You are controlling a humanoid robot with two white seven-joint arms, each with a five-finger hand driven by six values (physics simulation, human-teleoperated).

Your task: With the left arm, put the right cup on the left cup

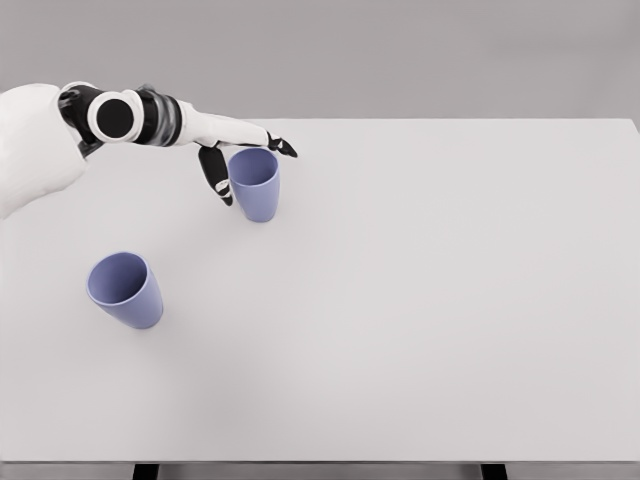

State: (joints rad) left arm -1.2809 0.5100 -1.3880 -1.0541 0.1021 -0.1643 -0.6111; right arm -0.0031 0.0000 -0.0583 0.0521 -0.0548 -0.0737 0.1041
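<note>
The left hand (pixel 238 160) sits at the right cup (pixel 256 183), far side of the table (pixel 430 300) and left of centre. Thumb hangs down the cup's left wall, other fingers reach over the back of the rim. Looks like a half-closed wrap around the cup, but I can't tell whether it's a firm grip or just contact, since the cup looks to be standing on the table w/ no clear gap under it. The left cup (pixel 126 289) stands well apart, nearer the camera and further left, mouth open upward. Right arm isn't in view.

Risks from here, as I judge it: the grip is high, near the rim, w/ the thumb on one side only, so the cup could pivot or slip out on the lift. The walls are smooth and tapered, which makes squeezing it out downward likely. On the carry, a low path could clip the left cup and knock it over. When stacking, poor alignment would catch rim on rim and tip both.

Table is plain white, matte, flat, nothing else on it. Dark legs show at the near edge. Behind is a bare grey backdrop, even light, soft shadows under both cups
</note>
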